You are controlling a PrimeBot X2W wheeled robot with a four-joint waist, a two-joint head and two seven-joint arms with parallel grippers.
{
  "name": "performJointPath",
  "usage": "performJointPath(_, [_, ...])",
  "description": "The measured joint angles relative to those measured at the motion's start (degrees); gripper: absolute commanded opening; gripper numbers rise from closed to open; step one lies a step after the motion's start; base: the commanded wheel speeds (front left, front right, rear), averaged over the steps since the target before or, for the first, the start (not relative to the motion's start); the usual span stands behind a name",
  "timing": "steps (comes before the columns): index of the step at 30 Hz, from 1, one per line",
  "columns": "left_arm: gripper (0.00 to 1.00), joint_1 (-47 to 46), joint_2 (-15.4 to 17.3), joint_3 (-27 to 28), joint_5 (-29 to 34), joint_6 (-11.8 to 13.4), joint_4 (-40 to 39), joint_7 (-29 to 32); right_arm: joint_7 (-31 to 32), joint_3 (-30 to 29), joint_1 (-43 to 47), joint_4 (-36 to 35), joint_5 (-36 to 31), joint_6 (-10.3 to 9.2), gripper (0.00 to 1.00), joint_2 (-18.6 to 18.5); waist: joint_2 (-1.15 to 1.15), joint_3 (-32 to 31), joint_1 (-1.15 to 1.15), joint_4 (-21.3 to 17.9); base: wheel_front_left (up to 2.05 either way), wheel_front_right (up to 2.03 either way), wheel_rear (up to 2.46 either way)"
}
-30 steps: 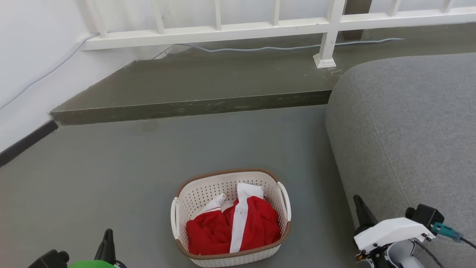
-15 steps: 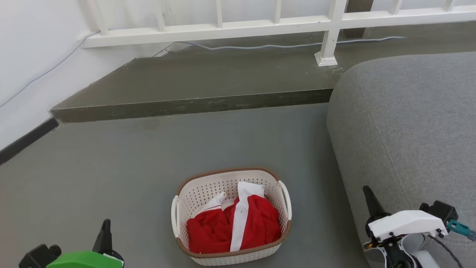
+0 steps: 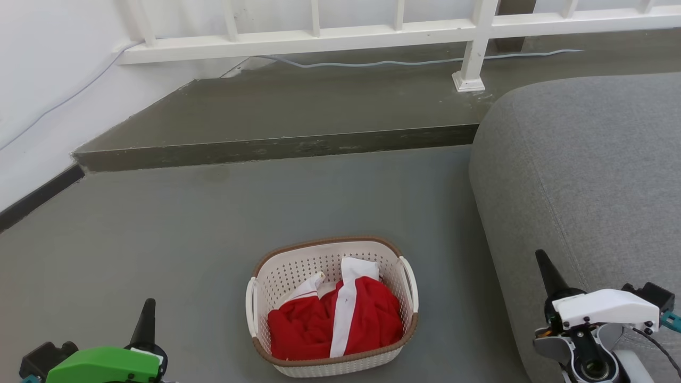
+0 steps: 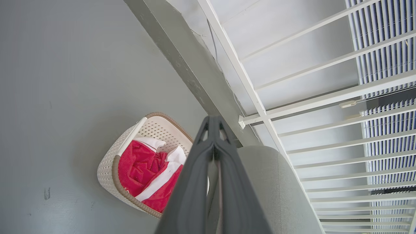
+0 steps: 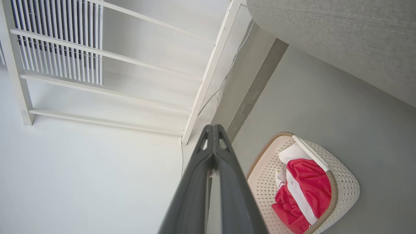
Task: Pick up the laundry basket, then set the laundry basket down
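Note:
The laundry basket [image 3: 298, 276], cream-white perforated plastic with a brown rim and white side handles, stands on the grey floor at the bottom centre of the head view and holds a red and white garment [image 3: 335, 322]. My left gripper [image 3: 146, 313] is well to its left, shut and holding nothing. My right gripper [image 3: 545, 266] is to its right, in front of the sofa, also shut and holding nothing. Neither touches the basket. In the left wrist view the basket [image 4: 110, 169] lies left of the shut fingers [image 4: 213, 136]; in the right wrist view the basket [image 5: 344, 188] lies right of the shut fingers [image 5: 213, 139].
A grey sofa [image 3: 585, 175] stands close on the basket's right. A raised dark step [image 3: 276, 146] crosses the floor behind it, with a white railing [image 3: 473, 48] and a cable on top. A white wall [image 3: 42, 80] runs along the left.
Both grippers have risen in the head view, the right one also shifting rightward over the sofa edge. The basket has stayed in place on the floor.

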Motion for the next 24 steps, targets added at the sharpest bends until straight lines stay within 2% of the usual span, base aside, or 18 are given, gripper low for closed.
performJointPath(24, [0.00, -3.47, -0.26, 2.82, -14.73, -2.43, 0.79, 3.65, 3.79, -6.26, -1.33, -1.54, 13.57, 2.63, 0.00, -0.01, 0.00, 0.61, 0.00, 0.38, 0.00, 0.00, 0.00])
